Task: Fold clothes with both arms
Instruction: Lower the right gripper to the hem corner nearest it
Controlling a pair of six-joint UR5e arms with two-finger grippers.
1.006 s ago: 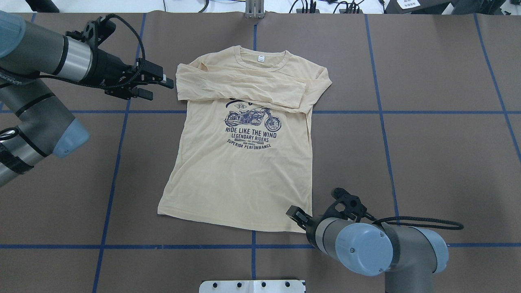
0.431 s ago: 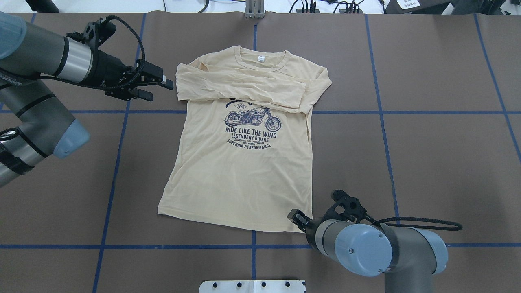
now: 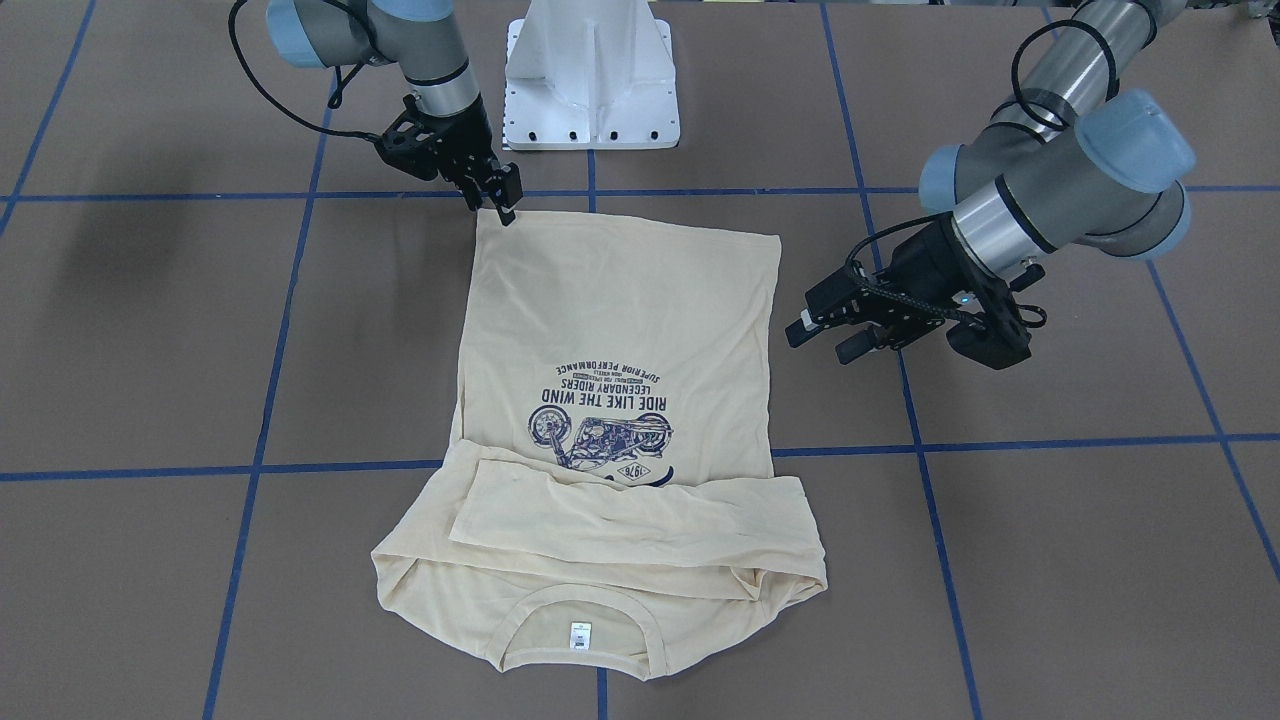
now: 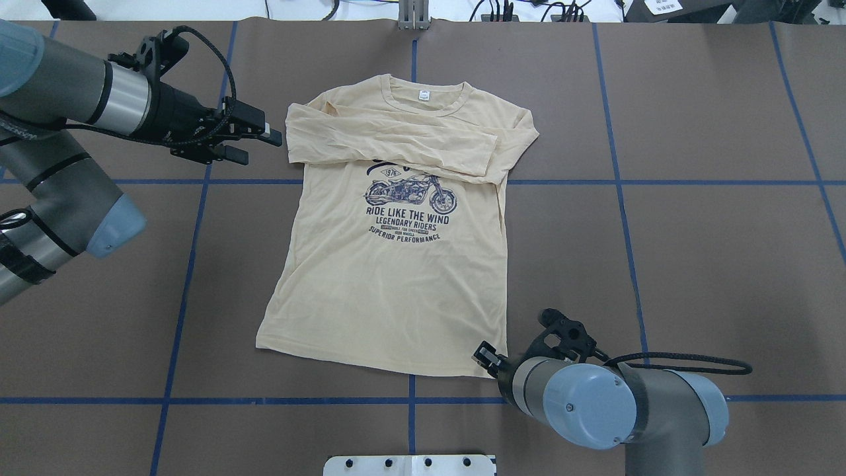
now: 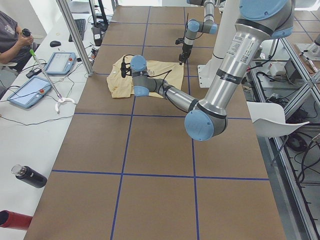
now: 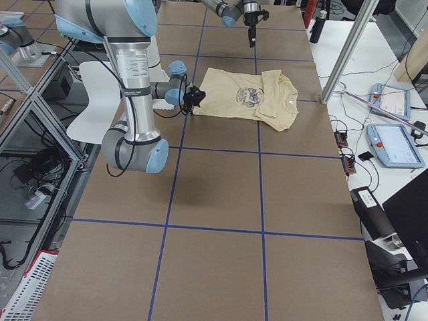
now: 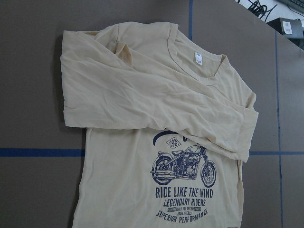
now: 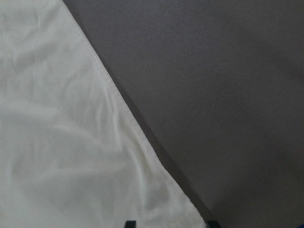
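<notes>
The pale cream-yellow shirt (image 4: 390, 284) lies flat, print up, with both sleeves folded across the chest; it also shows in the front view (image 3: 620, 300) and the left wrist view (image 7: 142, 95). My left gripper (image 4: 259, 147) is open and empty, hovering just beside the shirt's shoulder, apart from it; it also shows in the front view (image 3: 820, 342). My right gripper (image 4: 487, 357) is low at the hem's corner nearest the base (image 3: 505, 205). In the right wrist view its two fingertips (image 8: 129, 223) stand apart on either side of that corner of the shirt (image 8: 61, 142).
The white pedestal base (image 3: 590, 80) stands at the table's near edge behind the hem. Blue tape lines cross the brown table cover (image 4: 694, 264). A side table with tablets (image 5: 27, 90) and a bottle (image 5: 30, 176) runs along the far edge.
My right gripper has shifted slightly towards the hem corner. The left arm and the shirt have not moved.
</notes>
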